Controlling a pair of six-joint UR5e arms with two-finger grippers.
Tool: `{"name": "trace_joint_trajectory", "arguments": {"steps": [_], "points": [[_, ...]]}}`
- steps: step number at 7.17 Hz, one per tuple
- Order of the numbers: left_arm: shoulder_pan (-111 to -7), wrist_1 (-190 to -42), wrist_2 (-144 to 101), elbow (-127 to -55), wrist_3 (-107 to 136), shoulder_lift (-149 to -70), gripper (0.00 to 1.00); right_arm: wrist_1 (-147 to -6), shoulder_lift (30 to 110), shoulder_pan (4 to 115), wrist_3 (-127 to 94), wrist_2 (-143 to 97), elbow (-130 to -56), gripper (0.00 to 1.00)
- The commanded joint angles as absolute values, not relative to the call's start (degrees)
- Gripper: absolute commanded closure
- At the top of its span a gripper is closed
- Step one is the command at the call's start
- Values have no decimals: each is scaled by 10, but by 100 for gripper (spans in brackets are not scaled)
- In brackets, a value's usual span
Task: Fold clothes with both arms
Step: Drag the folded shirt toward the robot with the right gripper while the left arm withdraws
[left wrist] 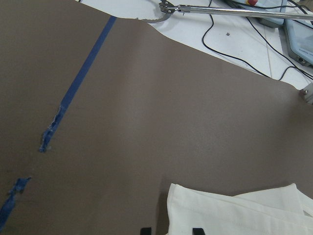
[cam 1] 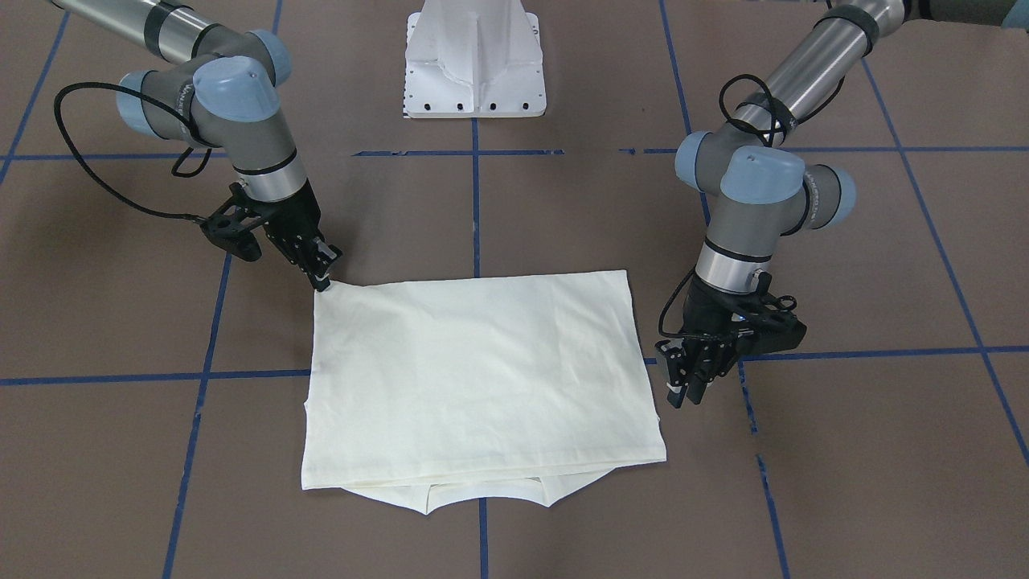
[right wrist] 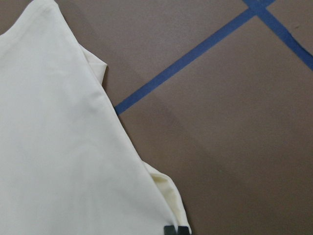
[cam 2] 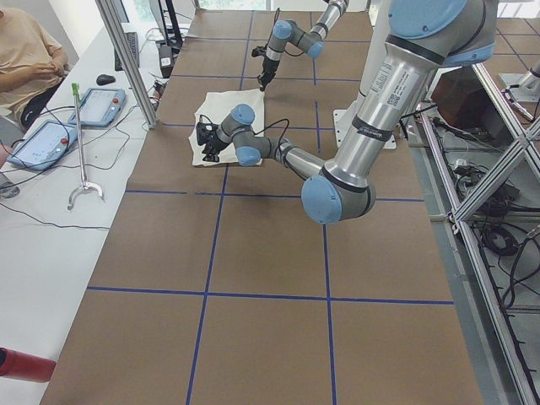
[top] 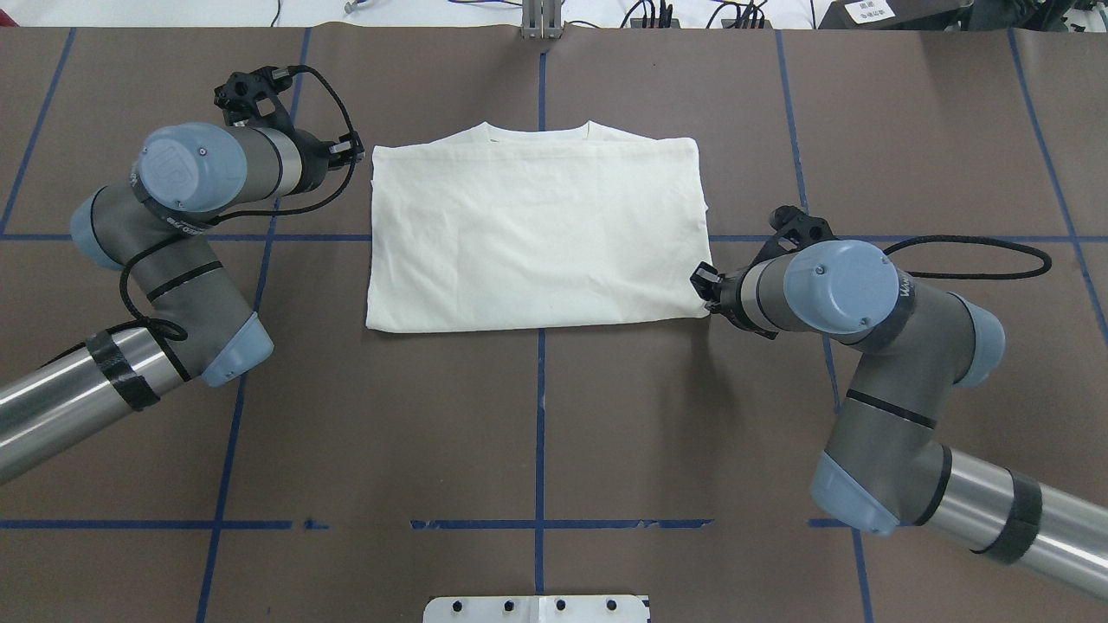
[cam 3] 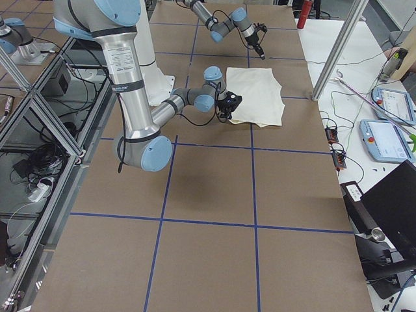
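Observation:
The cream shirt point(cam 1: 482, 378) lies flat in a folded rectangle with its plain side up and its collar at the far edge point(top: 537, 130). No print shows. My right gripper point(cam 1: 321, 280) is at the shirt's near right corner point(top: 692, 307). In the right wrist view its fingertips point(right wrist: 168, 229) are pinched together on that corner of the cloth point(right wrist: 58, 147). My left gripper point(top: 353, 154) hovers at the far left corner. In the left wrist view its fingertips point(left wrist: 145, 230) stand apart, open, with the shirt's edge point(left wrist: 234, 215) between them.
The white pedestal base point(cam 1: 474, 72) stands at the table's near edge. Blue tape lines point(top: 540, 415) cross the brown table. Beyond the far edge lie a metal hook tool point(left wrist: 205, 9) and tablets point(cam 2: 44, 139), where an operator point(cam 2: 25, 51) sits.

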State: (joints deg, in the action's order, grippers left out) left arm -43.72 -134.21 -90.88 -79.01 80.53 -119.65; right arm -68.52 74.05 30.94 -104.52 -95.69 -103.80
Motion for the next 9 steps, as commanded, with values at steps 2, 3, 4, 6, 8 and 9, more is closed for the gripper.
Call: {"name": "trace_joint_trajectory", "arguments": {"steps": [2,3,4,6,8,9], "points": [[-437,-1342,-912,-806,805,-1196,60,-687,952,176,-1079,-960,-1279,100],[-436,-1342,-915,-831,806,-1197,60,-689,965,94,-1149,-959,-1303,100],[-430,-1341,-945,-869,813,-1196,59,-690,966,21,-1190,-956,-1320,100],[-418,-1336,-1023,-926,896,-1179,57,-692,970,-40,-1201,-933,-1326,1],[-371,-1334,-1023,-964,922,-1154,49,-693,970,-37,-1203,-871,-1327,0],[-314,-1334,-1000,-967,978,-1147,49,-693,965,-8,-1203,-852,-1326,0]]}}
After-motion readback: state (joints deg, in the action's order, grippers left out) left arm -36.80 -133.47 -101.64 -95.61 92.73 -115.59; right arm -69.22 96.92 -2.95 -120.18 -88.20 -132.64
